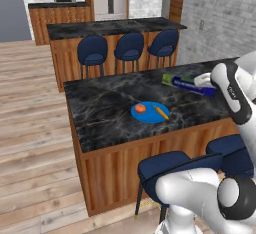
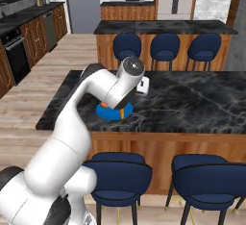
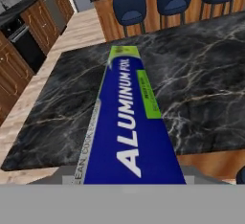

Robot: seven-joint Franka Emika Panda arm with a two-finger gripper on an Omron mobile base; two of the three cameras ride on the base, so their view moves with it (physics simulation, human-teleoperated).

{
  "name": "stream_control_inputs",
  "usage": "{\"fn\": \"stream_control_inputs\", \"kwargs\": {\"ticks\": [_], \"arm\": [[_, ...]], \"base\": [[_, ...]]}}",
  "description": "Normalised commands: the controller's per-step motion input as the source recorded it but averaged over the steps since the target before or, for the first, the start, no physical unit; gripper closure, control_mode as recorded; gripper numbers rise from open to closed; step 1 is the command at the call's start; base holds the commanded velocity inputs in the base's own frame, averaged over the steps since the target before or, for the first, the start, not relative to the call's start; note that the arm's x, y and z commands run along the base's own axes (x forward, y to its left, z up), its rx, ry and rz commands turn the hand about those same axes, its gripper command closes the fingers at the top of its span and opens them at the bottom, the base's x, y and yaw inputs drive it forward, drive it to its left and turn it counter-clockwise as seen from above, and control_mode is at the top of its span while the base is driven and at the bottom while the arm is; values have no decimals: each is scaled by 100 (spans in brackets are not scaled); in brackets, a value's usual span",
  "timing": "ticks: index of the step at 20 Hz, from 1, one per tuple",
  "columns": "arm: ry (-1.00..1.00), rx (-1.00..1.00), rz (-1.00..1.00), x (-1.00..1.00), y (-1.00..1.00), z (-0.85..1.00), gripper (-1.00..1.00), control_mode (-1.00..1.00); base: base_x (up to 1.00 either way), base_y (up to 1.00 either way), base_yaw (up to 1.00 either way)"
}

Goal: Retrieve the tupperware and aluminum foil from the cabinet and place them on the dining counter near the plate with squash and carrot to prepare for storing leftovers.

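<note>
From the left base view, my arm rises at the right edge and my gripper (image 1: 206, 81) sits at about 2 o'clock from the plate (image 1: 150, 113), closed across the aluminum foil (image 1: 187, 83). The carton is long, narrow and dark blue, with a green end pointing to 9 o'clock, and it hangs just above the dining counter (image 1: 107, 110). The bright-blue plate carries the squash (image 1: 140, 108), a round orange-red lump, and the carrot (image 1: 161, 112), a thin orange stick at its 3 o'clock.

From the right base view, my forearm covers only the upper part of the plate (image 2: 109, 114), whose blue rim peeks out at 6 o'clock of my elbow.

In the hand view, the foil carton (image 3: 127, 132) runs from 6 toward 12 o'clock: blue top with white lettering, a green strip at 1 o'clock, a green far end. My fingers pinch it near the bottom edge.
</note>
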Motion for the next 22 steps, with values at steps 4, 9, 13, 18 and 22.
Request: {"fn": "stream_control_inputs", "kwargs": {"ticks": [4,9,13,18,22], "arm": [[8,0,0,89,-11,-57,100,-100],[3,0,0,83,-33,-52,100,-100],[0,0,0,74,-34,-51,100,-100],[0,0,0,54,-23,-63,100,-100],[0,0,0,43,-26,-73,100,-100]], "base": [[0,0,0],[0,0,0],[0,0,0],[0,0,0],[0,0,0]]}}
